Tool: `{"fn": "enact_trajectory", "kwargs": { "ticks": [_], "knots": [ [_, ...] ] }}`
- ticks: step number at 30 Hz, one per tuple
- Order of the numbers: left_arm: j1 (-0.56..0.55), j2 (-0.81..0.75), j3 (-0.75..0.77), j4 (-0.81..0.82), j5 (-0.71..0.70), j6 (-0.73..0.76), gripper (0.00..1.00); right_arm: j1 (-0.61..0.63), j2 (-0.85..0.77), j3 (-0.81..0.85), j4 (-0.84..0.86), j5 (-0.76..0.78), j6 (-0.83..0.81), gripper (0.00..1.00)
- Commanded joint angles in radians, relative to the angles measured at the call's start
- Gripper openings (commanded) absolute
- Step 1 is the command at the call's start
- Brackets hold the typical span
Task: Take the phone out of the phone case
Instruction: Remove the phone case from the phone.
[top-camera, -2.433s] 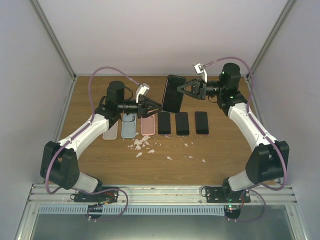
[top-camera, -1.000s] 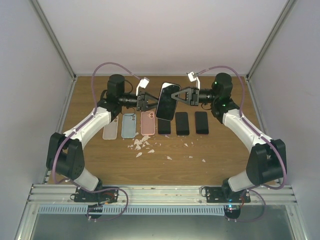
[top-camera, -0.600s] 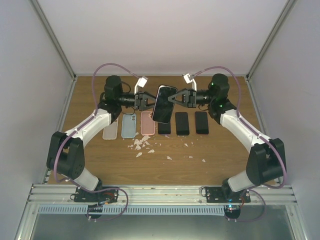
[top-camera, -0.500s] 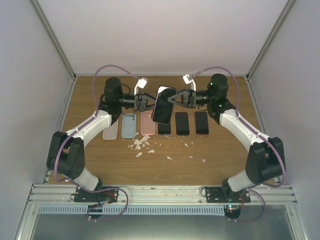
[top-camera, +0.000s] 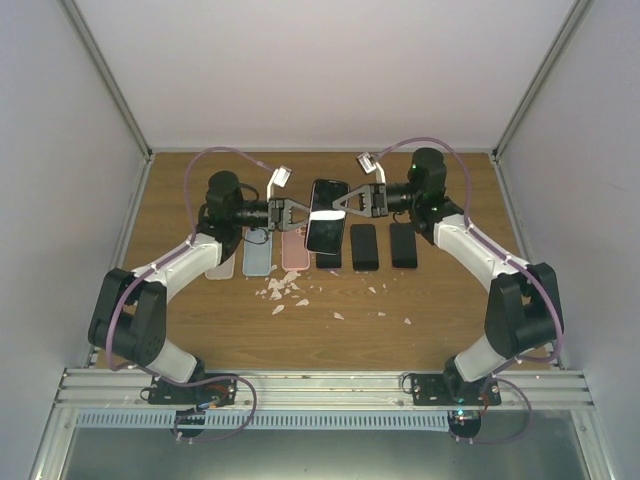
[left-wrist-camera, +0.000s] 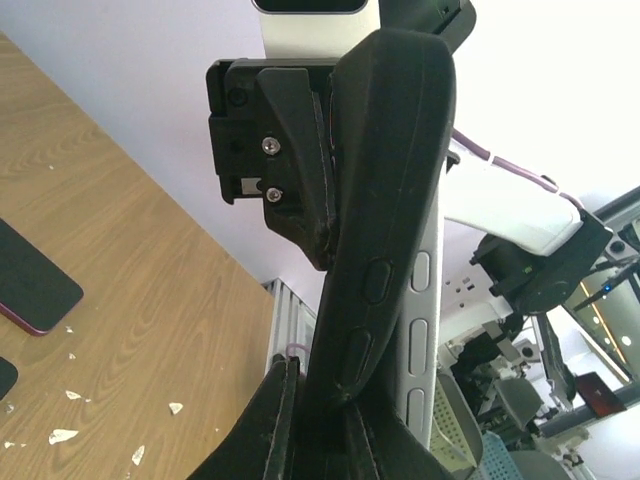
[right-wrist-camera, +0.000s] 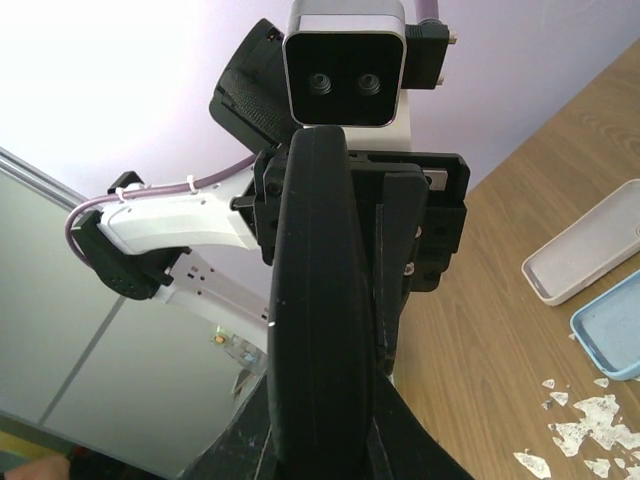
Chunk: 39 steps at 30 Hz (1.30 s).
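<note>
Top external view has the phone (top-camera: 327, 222) held roughly flat above the tabletop (top-camera: 440, 300), pinched between the left hand (top-camera: 297, 211) and the right hand (top-camera: 342, 204), each closed narrow on an opposite long side. From the left wrist, the dark phone case (left-wrist-camera: 385, 180) looks rubbery and flexible, with a pale strip of buttons (left-wrist-camera: 419, 330) beside it that may be the phone's own side. The phone is probably stiff, smooth and breakable. The case should bend, so one hand is best peeling a case lip while the other clamps the rigid body.
</note>
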Motion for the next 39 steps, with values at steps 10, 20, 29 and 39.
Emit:
{"fn": "enact_trajectory", "kwargs": {
  "ticks": [10,20,29,39],
  "knots": [
    [-0.013,-0.013,0.017,-0.012,-0.226,-0.106,0.00,-0.061,0.014,0.081,-0.210,-0.040,-0.136,0.43],
    [0.012,0.011,0.026,-0.133,-0.321,-0.178,0.00,-0.124,-0.034,0.194,-0.614,0.240,-0.559,0.76],
    [0.036,0.038,0.025,-0.248,-0.389,-0.312,0.00,0.057,-0.111,0.201,-0.792,0.706,-0.967,0.77],
    [0.051,0.054,0.005,-0.217,-0.386,-0.392,0.00,0.296,-0.127,0.153,-0.749,1.120,-1.147,0.76]
  ]
}}
